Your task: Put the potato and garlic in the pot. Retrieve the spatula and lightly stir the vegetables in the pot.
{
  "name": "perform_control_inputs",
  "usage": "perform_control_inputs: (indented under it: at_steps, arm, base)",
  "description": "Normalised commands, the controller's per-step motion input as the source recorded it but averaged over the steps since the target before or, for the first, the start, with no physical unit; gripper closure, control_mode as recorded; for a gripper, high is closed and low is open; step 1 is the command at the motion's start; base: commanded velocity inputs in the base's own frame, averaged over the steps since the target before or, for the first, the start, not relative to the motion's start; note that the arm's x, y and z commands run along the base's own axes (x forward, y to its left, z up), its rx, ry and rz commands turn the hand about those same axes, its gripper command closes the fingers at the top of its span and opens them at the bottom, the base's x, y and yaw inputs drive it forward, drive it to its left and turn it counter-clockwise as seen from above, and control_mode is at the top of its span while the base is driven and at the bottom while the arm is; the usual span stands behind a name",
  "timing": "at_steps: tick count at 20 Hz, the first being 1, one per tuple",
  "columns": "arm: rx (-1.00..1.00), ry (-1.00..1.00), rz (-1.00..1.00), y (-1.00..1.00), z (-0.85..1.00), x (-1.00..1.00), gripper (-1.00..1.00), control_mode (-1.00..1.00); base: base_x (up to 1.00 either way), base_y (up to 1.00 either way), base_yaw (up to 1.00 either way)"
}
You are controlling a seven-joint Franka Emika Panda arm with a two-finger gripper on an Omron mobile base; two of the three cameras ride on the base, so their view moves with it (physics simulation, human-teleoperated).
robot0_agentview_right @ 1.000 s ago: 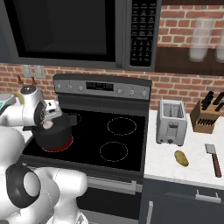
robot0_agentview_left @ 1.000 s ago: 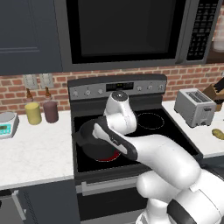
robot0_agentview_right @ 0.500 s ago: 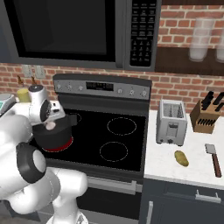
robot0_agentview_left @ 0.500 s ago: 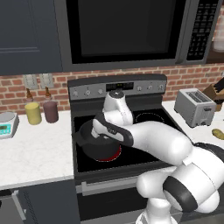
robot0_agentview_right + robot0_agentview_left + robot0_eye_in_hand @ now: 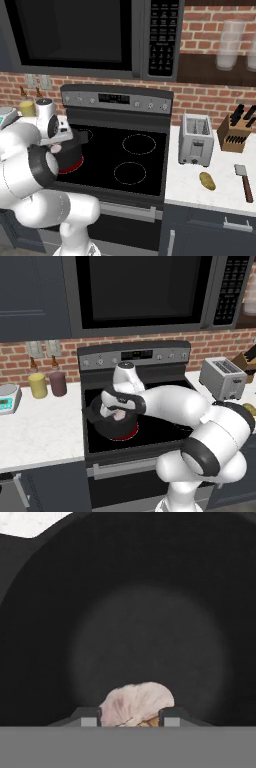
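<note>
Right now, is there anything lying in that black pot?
Empty so far: the pot shows a bare floor, and the garlic hangs above it, pinched in the gripper.

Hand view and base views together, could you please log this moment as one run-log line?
gripper: shut on garlic, over pot | potato: on counter by toaster | spatula: on counter, untouched

The pot [image 5: 150,587] looks like matt dark metal, smooth inside. The garlic [image 5: 136,704] has pale papery skin. The toaster [image 5: 196,139] is brushed metal, and the stove top [image 5: 142,160] is glossy black.
</note>
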Motion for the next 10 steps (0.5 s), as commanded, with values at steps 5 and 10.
perform_control_inputs:
  at_steps: [5, 10]
  arm:
    - [0.05, 0.07, 0.0, 0.03, 0.02, 0.01, -1.0, -1.0]
    - [0.03, 0.0, 0.0, 0.0, 0.32, 0.0, -1.0, -1.0]
  base:
    - [0.0, 0.0, 0.0]
    - [0.0, 0.0, 0.0]
